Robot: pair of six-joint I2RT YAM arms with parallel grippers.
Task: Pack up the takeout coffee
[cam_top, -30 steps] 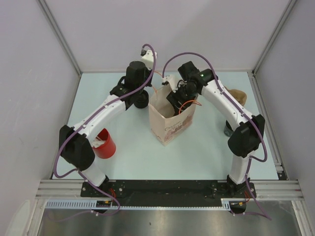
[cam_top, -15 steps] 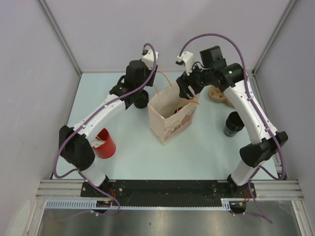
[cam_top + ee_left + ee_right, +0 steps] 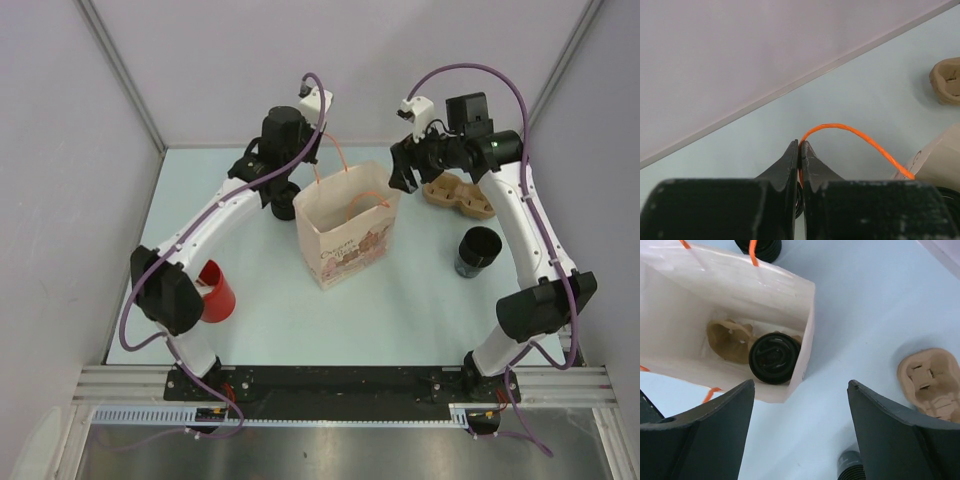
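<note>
A paper bag point(image 3: 345, 232) with orange cord handles stands mid-table. In the right wrist view a brown cup carrier point(image 3: 729, 340) and a black-lidded cup point(image 3: 775, 356) sit inside the bag point(image 3: 735, 285). My left gripper point(image 3: 290, 175) is shut on the bag's far orange handle point(image 3: 855, 136), its jaws pressed together over the cord point(image 3: 800, 146). My right gripper point(image 3: 404, 172) is open and empty, raised just right of the bag; in its own view it point(image 3: 801, 385) hangs over bare table. A second black-lidded cup point(image 3: 477, 251) stands at right, beside a second brown carrier point(image 3: 457, 194).
A red cup point(image 3: 214, 291) stands at the left near my left arm's base. A black lid point(image 3: 759, 247) lies on the table left of the bag. White walls close the table on three sides.
My right gripper has risen out of the bag and moved right, leaving the black-lidded cup inside. My left gripper has lifted slightly with the handle still in it.
</note>
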